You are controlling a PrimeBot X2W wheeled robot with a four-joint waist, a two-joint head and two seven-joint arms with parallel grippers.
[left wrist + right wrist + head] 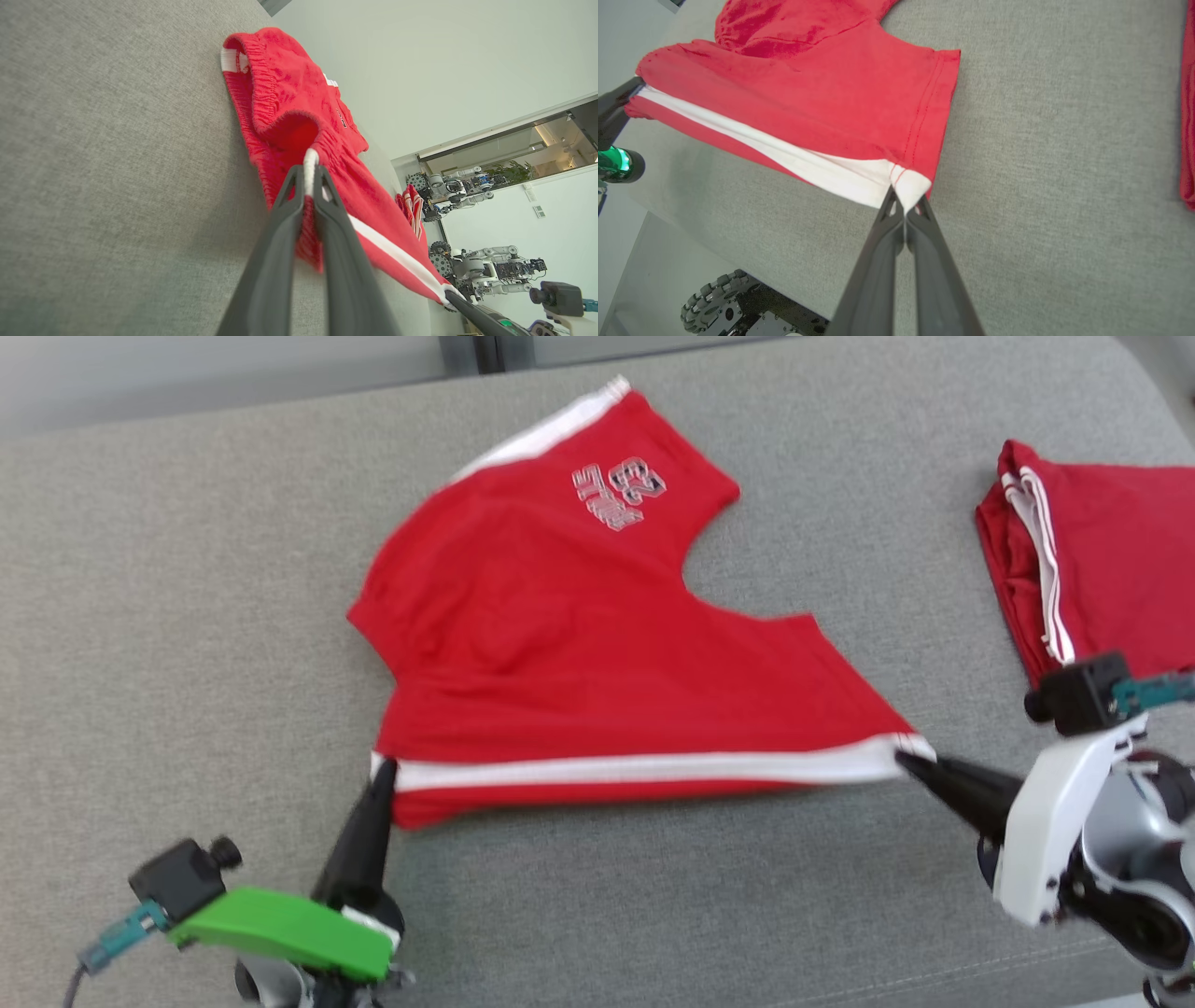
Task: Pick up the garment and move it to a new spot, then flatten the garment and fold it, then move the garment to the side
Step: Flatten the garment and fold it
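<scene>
Nearest, at seven o'clock in the head view, the left claw (384, 767) was pinched shut on the waistband corner of the garment (579, 644), at one end of its white stripe (644, 769). At four o'clock the right claw (904, 759) was likewise closed tight on the stripe's other end, at the leg hem. The red garment lay spread at the centre of the grey desk (187, 616), its near edge stretched between both claws, with a blurred print (618, 493), perhaps "23", toward twelve. Farther off, at two o'clock, lay a folded red cloth (1111, 560).
</scene>
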